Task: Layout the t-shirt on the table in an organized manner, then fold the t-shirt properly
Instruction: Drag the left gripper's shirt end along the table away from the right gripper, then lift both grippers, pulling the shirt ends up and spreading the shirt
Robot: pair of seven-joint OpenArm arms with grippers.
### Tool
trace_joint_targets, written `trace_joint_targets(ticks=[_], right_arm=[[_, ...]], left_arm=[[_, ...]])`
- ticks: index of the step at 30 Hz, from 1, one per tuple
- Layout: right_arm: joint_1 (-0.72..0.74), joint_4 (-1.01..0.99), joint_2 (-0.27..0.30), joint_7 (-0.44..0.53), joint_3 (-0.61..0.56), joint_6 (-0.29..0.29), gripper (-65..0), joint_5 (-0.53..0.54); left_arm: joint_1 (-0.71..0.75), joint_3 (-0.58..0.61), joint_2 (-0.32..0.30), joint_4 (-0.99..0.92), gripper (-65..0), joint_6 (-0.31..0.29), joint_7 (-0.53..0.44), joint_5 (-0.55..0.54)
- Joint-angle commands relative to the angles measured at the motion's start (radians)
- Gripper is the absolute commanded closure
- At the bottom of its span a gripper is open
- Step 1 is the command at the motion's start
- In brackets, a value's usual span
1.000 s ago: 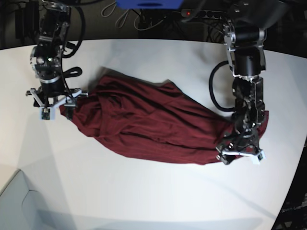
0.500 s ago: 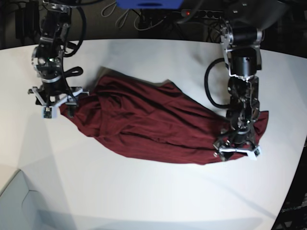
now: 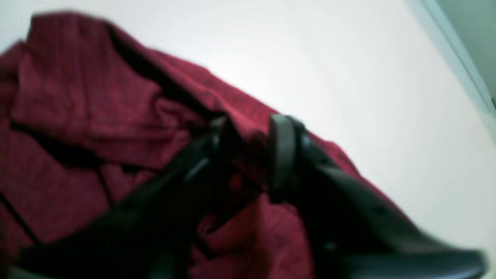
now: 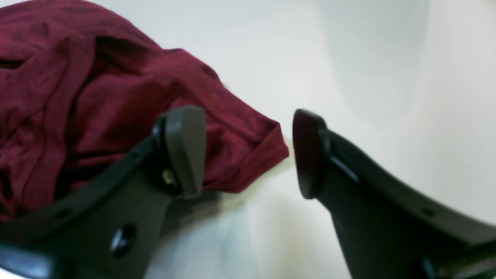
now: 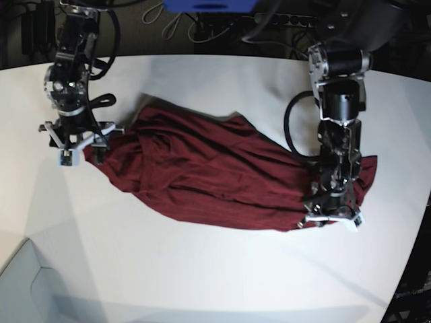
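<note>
The t-shirt [image 5: 222, 175] lies in a rumpled heap across the middle of the white surface [image 5: 202, 269], creased and bunched, nowhere near flat. It looks like thin, limp cloth: light to lift, with no stiffness, so I judge it will sag and drag wherever I am not holding it, and it will slide easily over this smooth top. The sensible holds are hems and corners, one at each end, so I can pull the heap taut between my arms.

My left gripper [image 3: 248, 155] sits down on one end of the heap, its jaws drawn close around a pinched ridge of fabric; the wrist view is blurred, but cloth clearly fills the narrow gap.

My right gripper [image 4: 248, 151] is at the opposite end with its jaws standing wide apart, holding nothing. A folded hem corner pokes out between them, resting on the surface, not yet caught. Closing there seems the natural grip.
</note>
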Motion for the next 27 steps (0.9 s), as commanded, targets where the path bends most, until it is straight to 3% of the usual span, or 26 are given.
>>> trace_joint_targets(ticks=[1,2,11,20,25,27], right_arm=[[0.012,0.018,0.007,0.028,0.002,-0.002,-35.9,0.009],[0.012,0.018,0.007,0.028,0.002,-0.002,-35.9,0.009],[0.013,0.016,0.009,0.028,0.001,-0.002,-35.9,0.009],[0.008,0.016,0.009,0.027,0.001,-0.002,-35.9,0.007],[0.004,0.018,0.009,0.027,0.004,-0.002,-35.9,0.007],[0.004,0.018,0.009,0.025,0.005,-0.002,-35.9,0.007]], left_arm=[[-0.035,0.001,-0.006,0.018,-5.7,-0.009,-0.030,-0.002],[-0.036,0.001,-0.006,0.021,-0.2,-0.008,-0.032,-0.002],[-0.085,0.006,-0.011,0.029,-0.1,-0.008,-0.033,-0.001],[-0.229,0.012,-0.012,0.020,-0.1,-0.008,-0.033,0.012],[-0.306,0.033,-0.015,0.011,-1.6,-0.011,-0.033,0.030],[-0.329,0.062,-0.015,-0.025,-7.9,-0.008,-0.036,0.067]])
